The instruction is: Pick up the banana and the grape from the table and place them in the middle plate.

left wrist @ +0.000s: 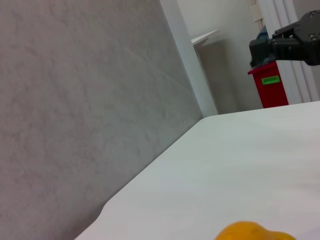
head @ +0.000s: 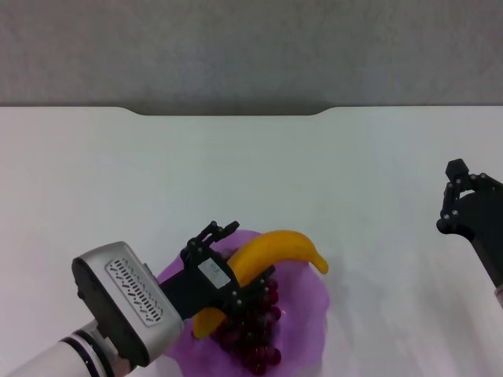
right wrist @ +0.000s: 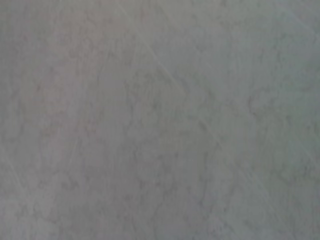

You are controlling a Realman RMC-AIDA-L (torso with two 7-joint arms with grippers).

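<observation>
- Banana [head: 279, 247] lies across the middle plate [head: 310, 314], partly over the grape [head: 253, 326] bunch, with its far end poking past the plate's rim toward the right; its yellow end also shows at the lower edge of the left wrist view [left wrist: 252, 232].
- Left gripper [head: 228, 265] sits over the plate with its black fingers on either side of the banana's middle; whether they press on it or stand just off it, I cannot tell.
- Grape bunch rests inside the plate, beneath and beside the banana.
- Plate stands on the white table [head: 118, 181], near its front edge.
- Right gripper [head: 456, 196] hangs at the table's right side, well apart from the plate, also visible in the left wrist view [left wrist: 287, 42]; its fingers are shut.
</observation>
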